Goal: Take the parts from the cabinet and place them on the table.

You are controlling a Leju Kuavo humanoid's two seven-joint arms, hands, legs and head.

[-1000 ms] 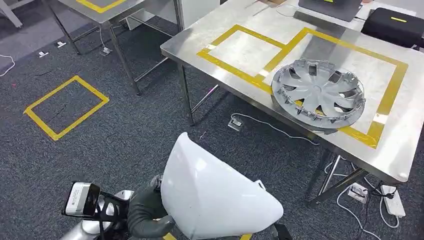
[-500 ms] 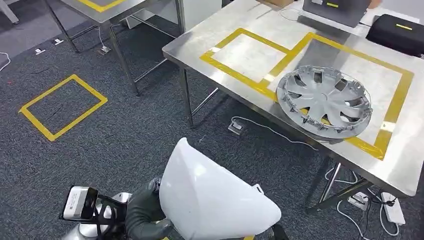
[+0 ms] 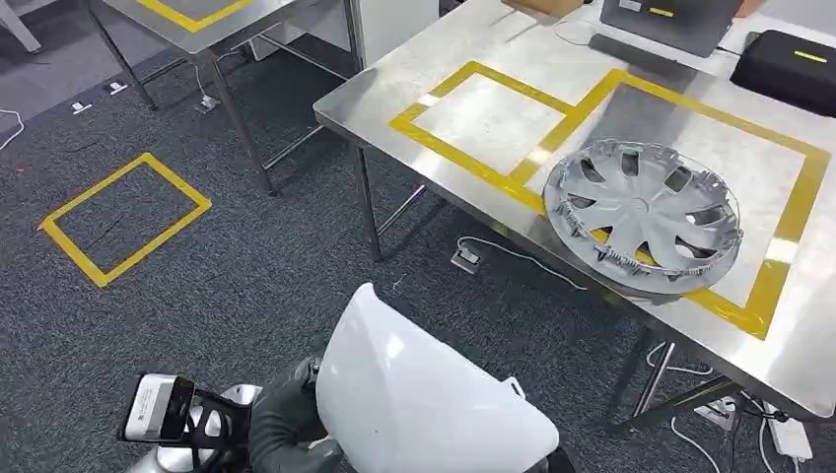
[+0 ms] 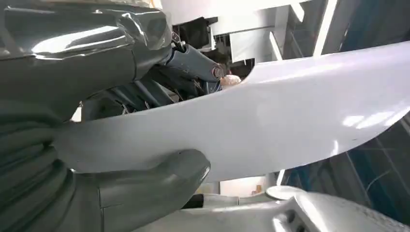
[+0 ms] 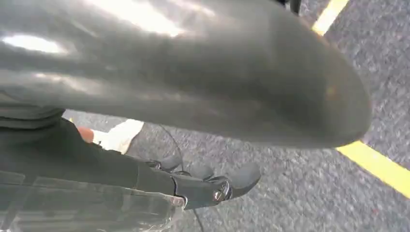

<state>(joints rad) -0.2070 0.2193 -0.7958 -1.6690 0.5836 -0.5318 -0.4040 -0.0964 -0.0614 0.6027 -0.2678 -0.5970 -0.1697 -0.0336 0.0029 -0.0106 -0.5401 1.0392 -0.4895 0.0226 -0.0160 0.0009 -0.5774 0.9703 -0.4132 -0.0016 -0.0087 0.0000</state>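
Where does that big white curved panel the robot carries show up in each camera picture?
Head view: white panel low in the middle, above the left hand.
Left wrist view: it crosses the picture, thumb pressed on it.
Right wrist view: panel not seen; the hand's own thumb spans the upper part.
Shared landmark in the first two: the panel's smooth curved edge.

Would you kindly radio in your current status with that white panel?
Left robot hand grips white panel. Right robot hand under it, grip unclear. Hubcap occupies table.
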